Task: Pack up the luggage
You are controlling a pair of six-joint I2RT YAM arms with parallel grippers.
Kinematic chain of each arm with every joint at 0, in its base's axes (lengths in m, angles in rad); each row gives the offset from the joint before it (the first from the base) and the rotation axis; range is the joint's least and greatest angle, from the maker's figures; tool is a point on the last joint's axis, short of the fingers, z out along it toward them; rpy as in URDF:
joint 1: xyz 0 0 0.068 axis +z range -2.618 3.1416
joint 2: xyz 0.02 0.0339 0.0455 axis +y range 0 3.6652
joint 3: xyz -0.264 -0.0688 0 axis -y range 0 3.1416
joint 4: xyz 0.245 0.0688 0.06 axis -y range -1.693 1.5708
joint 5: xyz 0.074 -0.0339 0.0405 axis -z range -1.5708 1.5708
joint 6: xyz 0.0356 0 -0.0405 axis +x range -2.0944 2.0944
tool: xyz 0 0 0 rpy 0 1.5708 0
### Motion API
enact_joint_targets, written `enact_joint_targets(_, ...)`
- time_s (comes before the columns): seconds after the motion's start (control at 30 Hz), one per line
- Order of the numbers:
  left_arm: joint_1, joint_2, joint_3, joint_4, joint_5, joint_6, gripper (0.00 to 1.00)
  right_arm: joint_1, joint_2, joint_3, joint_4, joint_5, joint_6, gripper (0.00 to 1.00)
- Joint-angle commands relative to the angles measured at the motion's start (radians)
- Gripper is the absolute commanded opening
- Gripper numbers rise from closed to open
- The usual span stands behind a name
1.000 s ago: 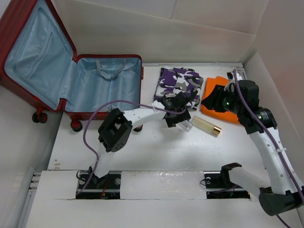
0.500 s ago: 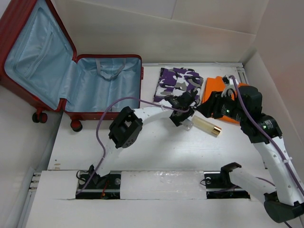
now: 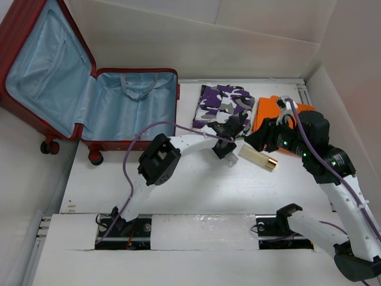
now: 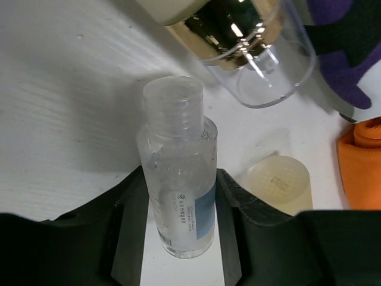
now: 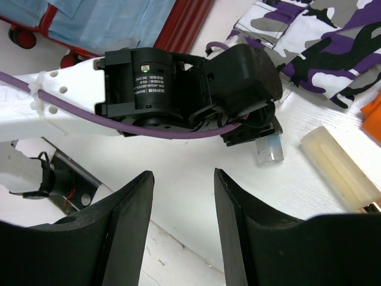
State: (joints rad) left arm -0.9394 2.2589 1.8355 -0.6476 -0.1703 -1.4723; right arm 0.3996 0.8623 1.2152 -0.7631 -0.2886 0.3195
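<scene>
The luggage (image 3: 119, 113) lies open at the table's (image 3: 196, 190) far left, well apart from both grippers. The left gripper (image 4: 180, 179) seems clamped on a small clear bottle (image 4: 178, 199). The right gripper (image 5: 181, 176) hangs spread and empty nearby.

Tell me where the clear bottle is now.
Left wrist view: the clear bottle sits between the fingers of the left gripper, just left of the gold-capped cream tube.

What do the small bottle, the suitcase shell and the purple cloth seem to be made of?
The bottle looks like clear plastic: see-through wall, ridged cap. The suitcase shell seems hard, smooth red plastic: moulded ribs. The cloth is soft fabric, weave unclear: folded, camouflage print.
</scene>
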Motion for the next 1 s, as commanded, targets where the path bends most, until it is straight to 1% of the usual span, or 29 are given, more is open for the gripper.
enact_joint_targets(0.0, -0.004, -0.044, -0.076, -0.13, -0.045, 0.007, 0.19, 0.007, -0.011, 0.029, 0.005, 0.016, -0.014, 0.51)
enact_joint_targets(0.03, -0.004, -0.059, -0.112, -0.13, -0.034, 0.007, 0.12, 0.016, -0.011, 0.029, 0.005, 0.026, -0.014, 0.51)
enact_joint_targets(0.07, -0.015, -0.1, -0.133, -0.13, -0.034, 0.023, 0.03, 0.016, -0.011, 0.029, 0.005, 0.026, -0.014, 0.51)
enact_joint_targets(0.1, -0.015, -0.122, -0.148, -0.11, -0.034, 0.036, 0.0, 0.016, -0.011, 0.029, 0.005, 0.026, -0.014, 0.51)
enact_joint_targets(0.17, -0.025, -0.163, -0.148, -0.11, -0.067, 0.064, 0.0, 0.016, -0.002, 0.029, 0.005, 0.037, -0.014, 0.51)
enact_joint_targets(0.23, -0.025, -0.211, -0.102, -0.128, -0.086, 0.112, 0.0, 0.016, -0.002, 0.02, 0.005, 0.046, -0.014, 0.51)
enact_joint_targets(0.27, -0.025, -0.223, -0.041, -0.141, -0.112, 0.131, 0.0, 0.016, 0.009, 0.02, 0.005, 0.061, -0.014, 0.51)
enact_joint_targets(0.33, -0.025, -0.272, 0.025, -0.185, -0.15, 0.167, 0.0, 0.016, 0.009, 0.02, -0.004, 0.089, -0.023, 0.51)
enact_joint_targets(0.37, -0.009, -0.292, 0.069, -0.198, -0.179, 0.199, 0.0, 0.016, 0.009, 0.02, -0.013, 0.098, -0.023, 0.51)
enact_joint_targets(0.43, 0.066, -0.375, 0.079, -0.21, -0.189, 0.219, 0.0, 0.016, 0.018, 0.001, -0.013, 0.109, -0.023, 0.51)
enact_joint_targets(0.47, 0.103, -0.409, 0.065, -0.187, -0.189, 0.236, 0.0, 0.016, 0.018, 0.001, -0.024, 0.109, -0.023, 0.51)
enact_joint_targets(0.5, 0.146, -0.445, 0.014, -0.164, -0.17, 0.268, 0.0, 0.016, 0.018, -0.014, -0.024, 0.109, -0.023, 0.51)
enact_joint_targets(0.53, 0.245, -0.519, -0.022, -0.137, -0.161, 0.282, 0.0, 0.016, 0.018, -0.035, -0.024, 0.109, -0.023, 0.51)
enact_joint_targets(0.6, 0.36, -0.585, -0.097, -0.035, -0.127, 0.314, 0.01, 0.016, 0.018, -0.058, -0.024, 0.109, -0.023, 0.51)
enact_joint_targets(0.63, 0.467, -0.631, -0.164, -0.006, -0.097, 0.345, 0.02, 0.016, 0.018, -0.068, -0.037, 0.141, -0.023, 0.51)
enact_joint_targets(0.67, 0.52, -0.647, -0.194, 0.024, -0.087, 0.363, 0.02, 0.016, 0.018, -0.086, -0.038, 0.161, -0.023, 0.51)
enact_joint_targets(0.7, 0.572, -0.656, -0.218, 0.078, -0.078, 0.378, 0.04, 0.016, 0.018, -0.095, -0.053, 0.183, -0.023, 0.51)
enact_joint_targets(0.73, 0.667, -0.656, -0.261, 0.119, -0.048, 0.404, 0.04, 0.005, 0.018, -0.117, -0.053, 0.215, -0.033, 0.51)
enact_joint_targets(0.77, 0.706, -0.641, -0.28, 0.12, -0.038, 0.42, 0.04, 0.005, 0.018, -0.126, -0.065, 0.215, -0.033, 0.51)
enact_joint_targets(0.8, 0.74, -0.622, -0.294, 0.164, -0.029, 0.444, 0.07, 0.005, 0.027, -0.126, -0.065, 0.224, -0.033, 0.51)
enact_joint_targets(0.83, 0.77, -0.596, -0.285, 0.164, -0.018, 0.47, 0.07, -0.004, 0.038, -0.143, -0.065, 0.224, -0.033, 0.51)
enact_joint_targets(0.87, 0.79, -0.561, -0.259, 0.145, -0.04, 0.481, 0.07, -0.004, 0.038, -0.143, -0.065, 0.224, -0.033, 0.52)
enact_joint_targets(0.9, 0.815, -0.485, -0.228, 0.108, -0.05, 0.528, 0.07, -0.004, 0.05, -0.158, -0.055, 0.224, -0.033, 0.52)
enact_joint_targets(0.93, 0.815, -0.445, -0.196, 0.085, -0.067, 0.552, 0.05, -0.004, 0.067, -0.172, -0.041, 0.224, -0.033, 0.52)
enact_joint_targets(0.97, 0.815, -0.406, -0.121, 0.057, -0.111, 0.572, 0.05, -0.004, 0.076, -0.172, -0.032, 0.224, -0.033, 0.54)
